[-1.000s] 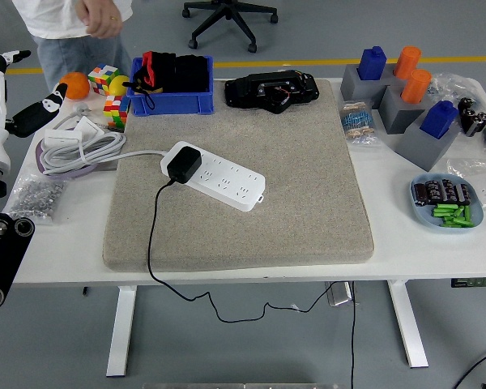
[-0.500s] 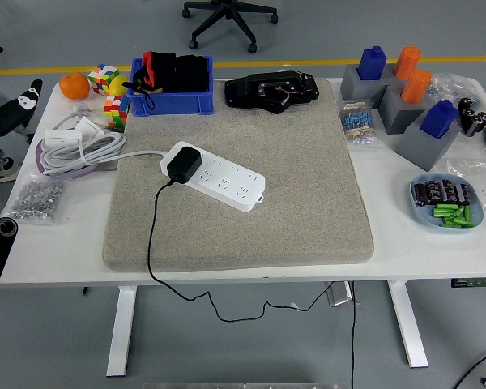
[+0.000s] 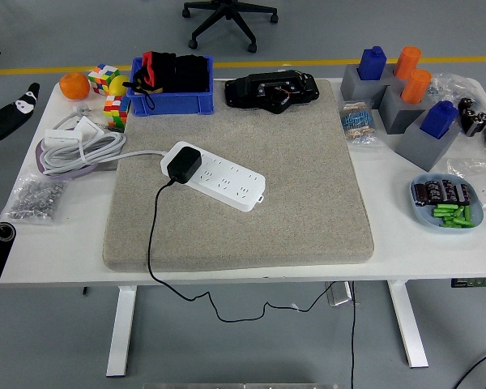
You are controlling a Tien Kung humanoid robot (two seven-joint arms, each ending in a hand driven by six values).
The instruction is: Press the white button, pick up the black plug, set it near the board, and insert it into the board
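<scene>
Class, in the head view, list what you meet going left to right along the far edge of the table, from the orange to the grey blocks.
Orange → colour cube → blue bin → black device → grey blocks holding blue and orange pegs.

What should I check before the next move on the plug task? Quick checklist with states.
1. Black plug seated in the white power strip at its left end: ok.
2. Strip lying on the grey mat: ok.
3. Plug's cable running free over the table's near edge: ok.
4. Left hand off the table at the left edge, far from the strip: not ok.
5. Right hand in view: not ok.
6. White button's position and state: cannot tell.
</scene>
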